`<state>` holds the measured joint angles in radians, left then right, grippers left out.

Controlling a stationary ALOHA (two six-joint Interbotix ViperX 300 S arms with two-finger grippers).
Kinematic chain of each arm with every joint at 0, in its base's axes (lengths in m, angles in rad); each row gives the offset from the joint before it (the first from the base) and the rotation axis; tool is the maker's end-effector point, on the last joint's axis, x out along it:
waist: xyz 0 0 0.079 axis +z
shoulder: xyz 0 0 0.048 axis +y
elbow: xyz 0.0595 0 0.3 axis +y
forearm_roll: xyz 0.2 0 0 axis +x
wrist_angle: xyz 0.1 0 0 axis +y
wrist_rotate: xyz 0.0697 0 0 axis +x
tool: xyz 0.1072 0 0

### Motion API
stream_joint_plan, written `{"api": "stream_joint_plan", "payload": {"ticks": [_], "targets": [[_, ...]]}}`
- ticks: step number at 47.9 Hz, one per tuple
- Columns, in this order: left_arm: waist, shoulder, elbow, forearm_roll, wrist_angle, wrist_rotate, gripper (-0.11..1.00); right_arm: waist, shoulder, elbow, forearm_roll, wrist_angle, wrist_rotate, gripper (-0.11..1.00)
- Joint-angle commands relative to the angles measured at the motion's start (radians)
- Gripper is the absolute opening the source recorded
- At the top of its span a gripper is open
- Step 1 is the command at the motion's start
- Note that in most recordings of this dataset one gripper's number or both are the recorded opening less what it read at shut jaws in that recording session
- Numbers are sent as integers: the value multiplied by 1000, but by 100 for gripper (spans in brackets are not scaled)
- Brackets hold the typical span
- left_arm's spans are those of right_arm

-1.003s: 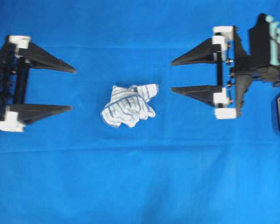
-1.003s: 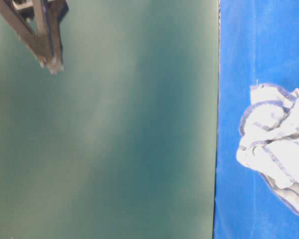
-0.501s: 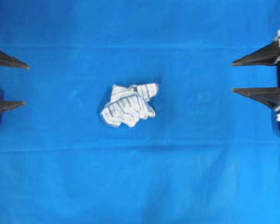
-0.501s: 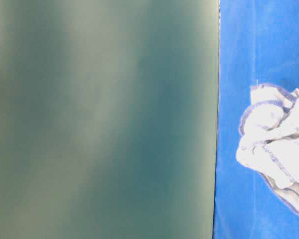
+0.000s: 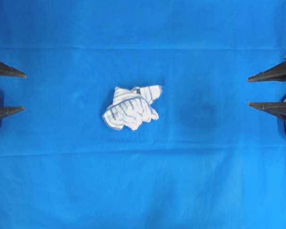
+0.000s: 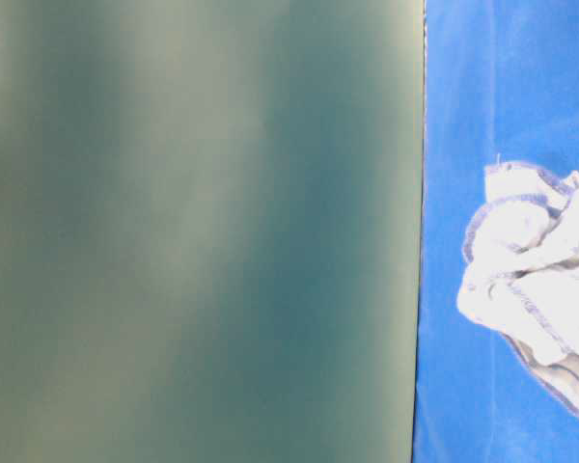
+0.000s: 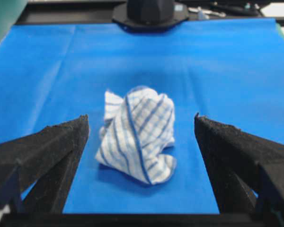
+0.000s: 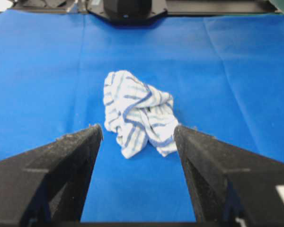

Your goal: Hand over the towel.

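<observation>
A small crumpled white towel with thin blue-grey stripes and checks (image 5: 131, 107) lies loose on the bright blue cloth covering the table (image 5: 143, 191), a little toward nine o'clock from the middle of the overhead view, with nothing touching it. At the nine o'clock edge the black, wedge-fingered left gripper (image 5: 22, 92) pokes into view, its two tips spread wide and pointing toward three o'clock, well apart from the bundle. Opposite, at the three o'clock edge, the matching black right gripper (image 5: 249, 91) faces back toward nine o'clock, also held apart, though with a narrower gap than its partner. From the left wrist camera the towel (image 7: 138, 133) sits ahead between the two dark fingers (image 7: 47, 151), clear of both. The right wrist camera shows the same bundle (image 8: 138, 111) just beyond its own finger tips (image 8: 92, 135), not touched. At table level, only the towel's folded edge (image 6: 536, 280) shows at three o'clock beside a blurred green panel (image 6: 198, 231).
</observation>
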<state>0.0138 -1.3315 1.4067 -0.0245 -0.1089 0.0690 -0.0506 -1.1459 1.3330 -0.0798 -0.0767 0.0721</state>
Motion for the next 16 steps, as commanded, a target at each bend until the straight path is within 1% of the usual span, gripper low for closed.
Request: {"api": "stream_joint_plan", "payload": {"ticks": [1, 16], "targets": [[6, 6, -8, 2, -23, 3, 89, 0, 15, -12, 3, -15, 2, 68], [6, 5, -9, 3, -23, 3, 89, 0, 8, -17, 6, -8, 2, 68]]}}
